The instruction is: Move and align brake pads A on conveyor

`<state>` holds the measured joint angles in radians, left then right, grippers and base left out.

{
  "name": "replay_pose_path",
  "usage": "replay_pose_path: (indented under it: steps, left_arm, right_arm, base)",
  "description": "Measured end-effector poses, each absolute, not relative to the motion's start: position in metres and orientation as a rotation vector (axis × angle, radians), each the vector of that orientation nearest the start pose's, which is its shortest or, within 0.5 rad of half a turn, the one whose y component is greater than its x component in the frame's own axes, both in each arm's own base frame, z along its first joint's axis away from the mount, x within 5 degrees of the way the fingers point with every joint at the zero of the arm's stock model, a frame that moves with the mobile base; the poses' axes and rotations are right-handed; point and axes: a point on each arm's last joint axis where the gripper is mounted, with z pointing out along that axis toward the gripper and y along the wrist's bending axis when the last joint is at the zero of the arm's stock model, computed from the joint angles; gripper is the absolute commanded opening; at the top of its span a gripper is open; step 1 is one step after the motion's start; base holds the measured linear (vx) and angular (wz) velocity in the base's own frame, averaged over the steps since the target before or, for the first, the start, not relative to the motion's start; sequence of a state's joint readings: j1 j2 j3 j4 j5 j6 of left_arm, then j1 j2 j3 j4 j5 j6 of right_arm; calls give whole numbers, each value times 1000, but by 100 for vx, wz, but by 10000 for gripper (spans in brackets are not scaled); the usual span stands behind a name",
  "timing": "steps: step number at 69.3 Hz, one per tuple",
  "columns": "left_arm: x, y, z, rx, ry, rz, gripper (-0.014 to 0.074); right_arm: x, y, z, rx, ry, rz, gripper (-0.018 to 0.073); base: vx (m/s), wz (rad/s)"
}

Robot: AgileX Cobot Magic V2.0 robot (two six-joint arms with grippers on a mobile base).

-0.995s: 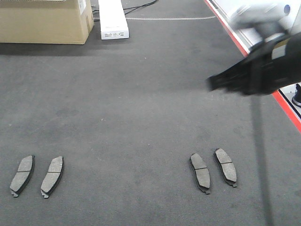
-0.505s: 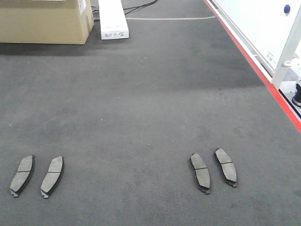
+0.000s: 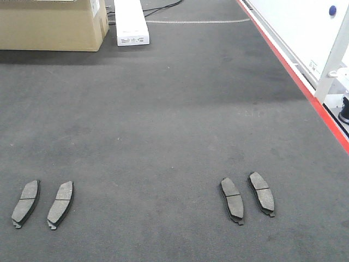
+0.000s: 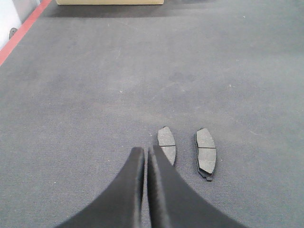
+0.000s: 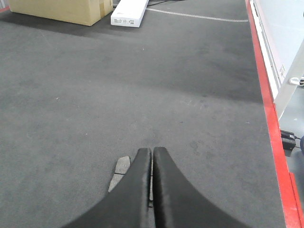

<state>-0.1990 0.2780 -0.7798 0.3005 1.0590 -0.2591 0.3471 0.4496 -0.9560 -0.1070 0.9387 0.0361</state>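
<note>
Four pads lie face-up on the conveyor [image 3: 163,125], a broad dark grey felt-like surface, in two pairs set well apart. At the left, one pad [image 3: 25,203] sits just beside a second pad [image 3: 60,204], the two roughly parallel, apart, and leaning slightly to the right. In the left wrist view the left hand [image 4: 145,154] is clenched, its two black fingers pressed together and holding nothing; one pad of this pair [image 4: 166,145] lies just ahead and to the right of its tip, partly hidden by a finger, and the other [image 4: 206,153] lies a little farther right, not touching the first.

At the right of the front view, the third pad [image 3: 232,200] and the fourth pad [image 3: 262,193] lie side by side, near but apart, both leaning slightly to the left. The right hand [image 5: 152,153] is likewise clenched and empty, its fingers closed flat against each other; one pad [image 5: 119,172] shows just left of and below its tip, partly covered by the finger, and the other is mostly hidden behind the fingers.

At the far end stand a cardboard box [image 3: 52,24] and, beside it, a white box [image 3: 131,22]. A red strip [image 3: 289,68] runs along the conveyor's right edge.
</note>
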Motion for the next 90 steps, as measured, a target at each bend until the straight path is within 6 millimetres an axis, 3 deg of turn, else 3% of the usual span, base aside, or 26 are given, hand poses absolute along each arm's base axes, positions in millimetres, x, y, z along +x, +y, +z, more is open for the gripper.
replay_pose_path:
  steps: [62, 74, 82, 90]
  left_arm:
    - [19, 21, 357, -75, 2001, 85, -6]
    - [24, 17, 359, -52, 1928, 35, -6]
    - [32, 8, 350, -38, 1843, -58, -6]
    - [41, 1, 325, -55, 1783, -126, -6]
  right_arm:
    - [43, 8, 408, -299, 1894, 136, -6]
    - [43, 8, 408, -299, 1894, 136, -6]
    - [43, 8, 408, -299, 1894, 138, -6]
    - [43, 8, 408, -299, 1894, 138, -6]
  base:
    - [0, 0]
    - [0, 0]
    - [0, 0]
    - [0, 0]
